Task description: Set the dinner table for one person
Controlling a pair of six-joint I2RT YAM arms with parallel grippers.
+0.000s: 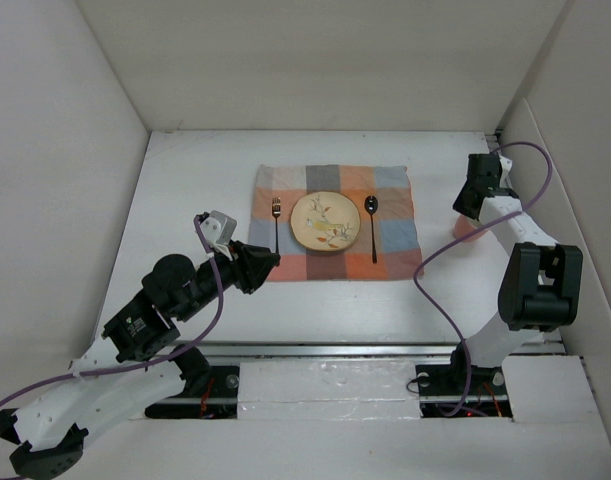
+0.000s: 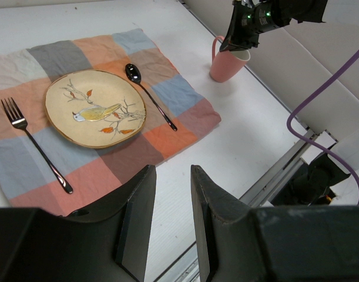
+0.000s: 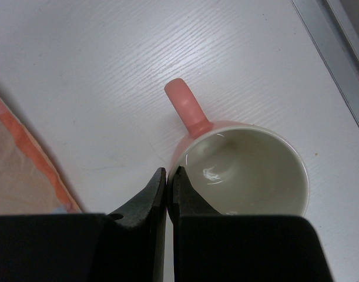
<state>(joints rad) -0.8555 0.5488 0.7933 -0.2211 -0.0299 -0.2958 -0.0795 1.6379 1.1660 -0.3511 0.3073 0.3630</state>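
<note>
Seemingly the pink mug (image 3: pixel 250 170) is rim-pinched in the closed right gripper (image 3: pixel 168 176), its bulk right of the fingertips (image 3: pixel 157 191); lifted, it could be tipped loose

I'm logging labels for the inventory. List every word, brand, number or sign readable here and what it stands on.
None can be read in any view.
The plate bears only a painted bird on branches, no lettering.
The pink mug, fork, spoon and checked placemat show no markings.
</note>
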